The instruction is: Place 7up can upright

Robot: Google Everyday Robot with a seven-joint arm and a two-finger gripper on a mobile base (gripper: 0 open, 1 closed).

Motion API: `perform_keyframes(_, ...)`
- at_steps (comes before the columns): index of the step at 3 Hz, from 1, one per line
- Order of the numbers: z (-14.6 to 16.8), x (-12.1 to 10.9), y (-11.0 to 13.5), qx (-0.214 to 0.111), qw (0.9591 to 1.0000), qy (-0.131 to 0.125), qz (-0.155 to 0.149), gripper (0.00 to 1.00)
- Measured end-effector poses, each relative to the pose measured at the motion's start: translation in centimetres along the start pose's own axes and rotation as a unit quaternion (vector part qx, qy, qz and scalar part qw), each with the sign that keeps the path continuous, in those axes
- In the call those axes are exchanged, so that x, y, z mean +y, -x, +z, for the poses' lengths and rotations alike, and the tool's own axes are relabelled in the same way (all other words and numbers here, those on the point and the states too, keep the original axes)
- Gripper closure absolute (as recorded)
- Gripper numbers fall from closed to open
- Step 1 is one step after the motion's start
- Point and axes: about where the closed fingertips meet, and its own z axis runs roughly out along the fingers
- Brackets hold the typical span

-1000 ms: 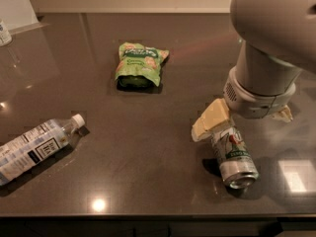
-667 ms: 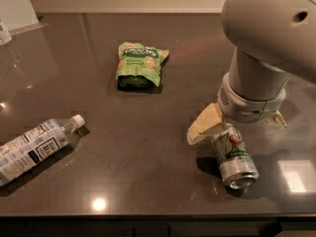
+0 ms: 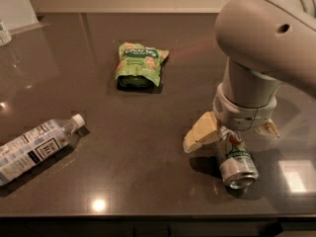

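The 7up can (image 3: 237, 164) lies on its side on the dark counter (image 3: 148, 172) at the front right, its shiny metal end facing the front edge. My gripper (image 3: 234, 131) hangs from the big grey arm (image 3: 256, 48) right over the can's far end. Its cream fingers (image 3: 200, 132) are spread wide on either side of the can, open and wider than the can. The can's far end is partly hidden under the wrist.
A green snack bag (image 3: 139, 64) lies flat at the middle back. A clear plastic bottle (image 3: 34, 147) with a white cap lies on its side at the front left. The counter's front edge runs just below the can.
The arm has shifted a little to the left and closer over the can. The can, bag and bottle have not moved.
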Motion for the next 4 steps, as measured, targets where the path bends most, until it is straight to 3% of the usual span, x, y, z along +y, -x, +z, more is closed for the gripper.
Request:
perform_keyframes(1, 0.8, -0.3, -0.3, 0.010, 0.9999, 0.004, 0.003, 0.18)
perform_keyframes(3, 0.3, -0.6, 0.0, 0.002, 0.9999, 0.013, -0.004, 0.65)
perform_keyframes(4, -1.3, 0.0, 1.0, -0.023, 0.9986, 0.027, -0.038, 0.88)
